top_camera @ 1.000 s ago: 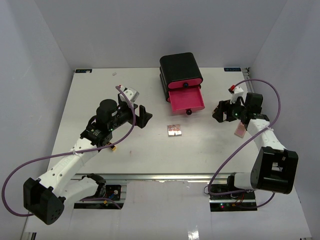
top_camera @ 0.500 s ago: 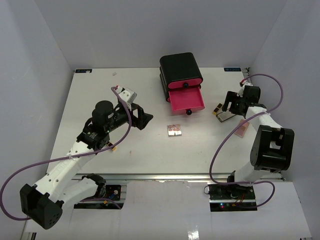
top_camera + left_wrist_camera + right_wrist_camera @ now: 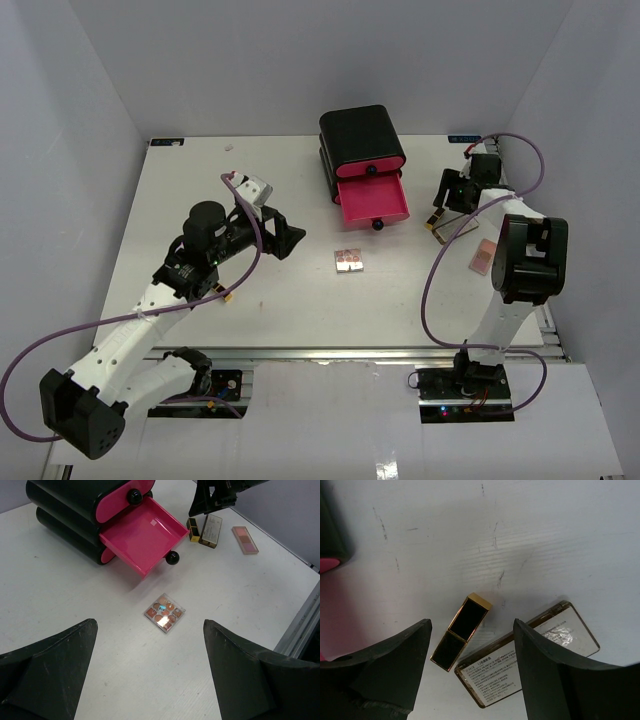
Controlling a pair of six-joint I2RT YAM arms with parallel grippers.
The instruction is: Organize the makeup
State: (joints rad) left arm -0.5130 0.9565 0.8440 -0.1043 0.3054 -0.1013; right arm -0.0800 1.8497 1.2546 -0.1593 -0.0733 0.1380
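Note:
A black-and-gold lipstick tube [image 3: 461, 631] lies on the table next to a flat tan compact [image 3: 527, 652], label side up. My right gripper [image 3: 471, 629] is open and empty just above them, jaws either side of the lipstick. From above, the gripper [image 3: 450, 193] is right of the pink drawer, with the lipstick [image 3: 437, 218] and compact [image 3: 455, 226] beside it. A pink compact [image 3: 485, 256] lies nearer the right edge. The square palette [image 3: 164, 613] lies mid-table ahead of my open, empty left gripper [image 3: 149, 647]; it also shows from above [image 3: 348, 261].
A black box [image 3: 360, 138] stands at the back centre with one pink drawer [image 3: 372, 200] pulled open and bare inside. The right arm's cable loops over the table's right side. The table's front rail runs along the near edge.
My right arm has folded back toward the far right, and the lipstick and tan compact now show on the table. The left gripper has shifted slightly.

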